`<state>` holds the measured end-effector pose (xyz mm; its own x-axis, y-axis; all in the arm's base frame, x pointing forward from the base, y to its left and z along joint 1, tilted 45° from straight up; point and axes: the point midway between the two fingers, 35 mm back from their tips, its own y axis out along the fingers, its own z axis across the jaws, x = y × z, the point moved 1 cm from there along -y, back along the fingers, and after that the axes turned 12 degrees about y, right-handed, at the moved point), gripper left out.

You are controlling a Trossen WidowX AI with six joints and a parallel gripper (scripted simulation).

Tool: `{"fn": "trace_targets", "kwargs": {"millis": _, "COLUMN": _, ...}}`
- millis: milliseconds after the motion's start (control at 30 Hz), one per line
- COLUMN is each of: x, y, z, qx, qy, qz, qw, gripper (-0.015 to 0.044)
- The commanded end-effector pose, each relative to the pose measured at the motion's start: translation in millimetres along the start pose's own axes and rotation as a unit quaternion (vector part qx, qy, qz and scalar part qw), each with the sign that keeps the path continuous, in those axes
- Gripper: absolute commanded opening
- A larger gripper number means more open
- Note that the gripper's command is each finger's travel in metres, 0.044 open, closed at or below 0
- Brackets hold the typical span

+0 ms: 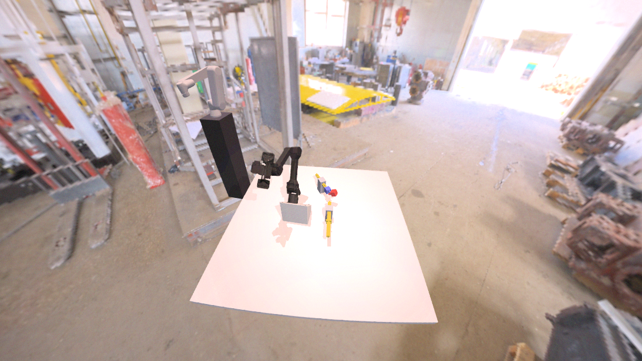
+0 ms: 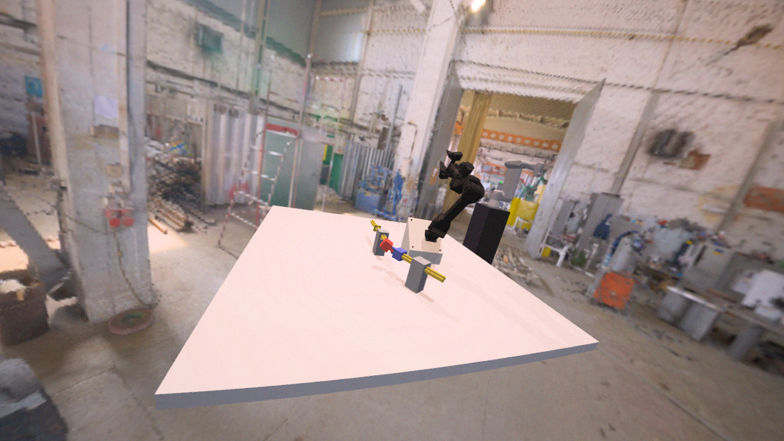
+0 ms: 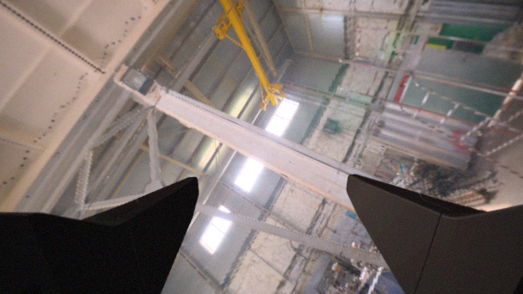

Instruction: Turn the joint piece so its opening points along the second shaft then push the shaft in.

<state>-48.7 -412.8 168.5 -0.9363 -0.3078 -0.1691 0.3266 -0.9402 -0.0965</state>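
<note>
My gripper (image 1: 264, 170) (image 2: 447, 163) (image 3: 273, 183) is open, raised high beside the arm's base and away from the shafts, with nothing between its fingers. A yellow shaft (image 2: 436, 274) runs through a grey block (image 1: 321, 184) (image 2: 417, 275). On its end sits a blue hinge piece (image 1: 327, 190) (image 2: 399, 253), joined to the red joint piece (image 1: 333, 192) (image 2: 387, 245). The second yellow shaft (image 1: 328, 226) (image 2: 374, 225) runs through the second grey block (image 2: 378, 243). In the top view its near tip stands a short gap from the red piece. The opening's exact direction is too small to tell.
Both blocks stand on the pale table (image 1: 359, 278) (image 2: 307, 329). The arm's light box-shaped mount (image 1: 295, 213) stands beside the blocks. A grey arm (image 1: 216, 89) (image 2: 512, 180) on a black pedestal (image 1: 224, 154) (image 2: 485, 233) stands beyond the table edge.
</note>
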Motion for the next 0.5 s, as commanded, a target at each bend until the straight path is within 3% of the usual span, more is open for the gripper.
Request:
{"fn": "trace_targets", "kwargs": {"millis": 0, "x": 0.0, "y": 0.0, "z": 0.0, "qx": 0.000, "qy": 0.000, "qz": 0.000, "qw": 1.000, "gripper": 0.0426}}
{"fn": "trace_targets", "kwargs": {"millis": 200, "x": -12.1, "y": 9.6, "z": -3.3, "qx": -0.014, "qy": -0.009, "qz": 0.016, "qw": 1.000, "gripper": 0.0440}}
{"fn": "trace_targets", "kwargs": {"millis": 467, "x": -66.3, "y": 37.6, "z": -11.8, "qx": -0.044, "qy": -0.066, "qz": 0.096, "qw": 0.992, "gripper": 0.0440}}
